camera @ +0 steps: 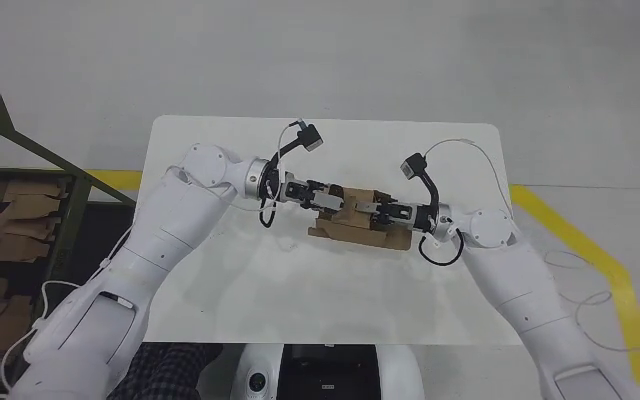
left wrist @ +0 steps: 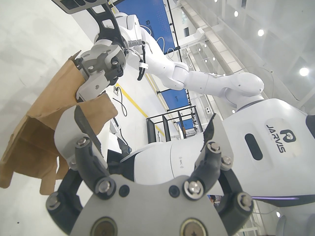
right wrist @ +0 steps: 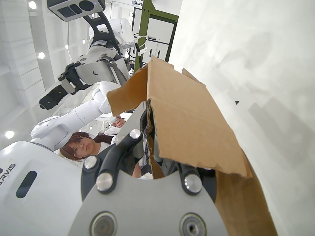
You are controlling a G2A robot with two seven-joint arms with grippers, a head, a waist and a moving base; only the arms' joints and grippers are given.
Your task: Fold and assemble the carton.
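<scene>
Half-erected carton (camera: 352,232) at mid-table (camera: 300,290): the right gripper (right wrist: 149,116) pinches one wall panel, the left gripper (left wrist: 147,131) stands wide open beside a loose flap, which should be pressed along its crease against that firm pinch.

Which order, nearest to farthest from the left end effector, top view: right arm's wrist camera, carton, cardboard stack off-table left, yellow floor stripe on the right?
1. carton, at the left end effector.
2. wrist camera, on the right arm.
3. yellow floor stripe, past the table's right edge.
4. cardboard stack, far left.
</scene>
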